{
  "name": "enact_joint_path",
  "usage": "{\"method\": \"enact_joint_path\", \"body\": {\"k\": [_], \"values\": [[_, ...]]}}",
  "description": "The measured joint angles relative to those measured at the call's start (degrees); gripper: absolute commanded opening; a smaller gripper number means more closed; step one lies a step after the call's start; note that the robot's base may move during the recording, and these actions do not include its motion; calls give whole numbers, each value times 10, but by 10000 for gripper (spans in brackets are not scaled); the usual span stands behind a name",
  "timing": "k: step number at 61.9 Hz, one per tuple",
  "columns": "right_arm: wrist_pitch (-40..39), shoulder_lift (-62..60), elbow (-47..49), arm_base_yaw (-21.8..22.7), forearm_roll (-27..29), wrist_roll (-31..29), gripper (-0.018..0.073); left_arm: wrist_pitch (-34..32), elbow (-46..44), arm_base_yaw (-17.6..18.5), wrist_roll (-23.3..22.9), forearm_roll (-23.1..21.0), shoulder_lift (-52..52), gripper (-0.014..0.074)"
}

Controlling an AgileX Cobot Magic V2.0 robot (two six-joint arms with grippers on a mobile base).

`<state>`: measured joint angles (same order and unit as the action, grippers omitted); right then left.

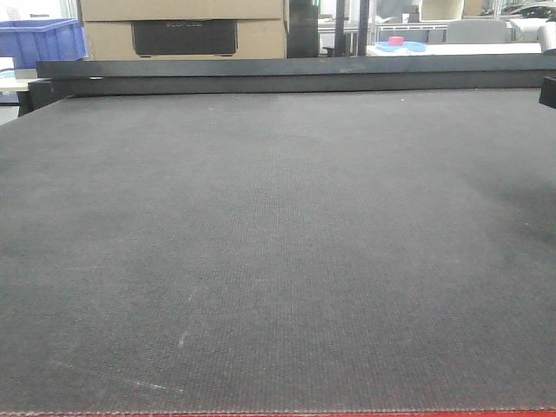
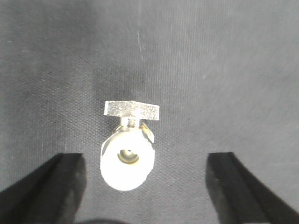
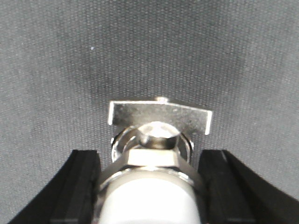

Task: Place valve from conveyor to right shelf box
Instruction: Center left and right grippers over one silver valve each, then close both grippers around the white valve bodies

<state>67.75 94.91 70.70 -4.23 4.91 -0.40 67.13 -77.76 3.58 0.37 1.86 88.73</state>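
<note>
The left gripper (image 2: 147,163) hangs wide apart over the conveyor (image 1: 278,243) and touches nothing. A valve (image 2: 127,158) lies on the dark belt between its black fingers (image 2: 60,186), nearer the left one and clear of both. The right gripper (image 3: 152,158) is clamped on a second valve (image 3: 152,191), with its pads against both sides of the pale body and the flat handle on the far side.
</note>
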Motion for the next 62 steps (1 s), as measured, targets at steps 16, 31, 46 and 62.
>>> {"method": "enact_joint_path", "body": {"k": [16, 31, 46, 62], "values": [[-2, 0, -3, 0, 0, 0, -167, 4, 0, -29, 18, 2, 25, 456], [-7, 0, -3, 0, 4, 0, -167, 6, -1, -36, 50, -34, 33, 456], [-17, 0, -4, 0, 7, 0, -167, 6, 13, -36, 55, -25, 52, 456], [-21, 0, -4, 0, 8, 0, -167, -41, 66, -36, 56, -24, 53, 456]]}}
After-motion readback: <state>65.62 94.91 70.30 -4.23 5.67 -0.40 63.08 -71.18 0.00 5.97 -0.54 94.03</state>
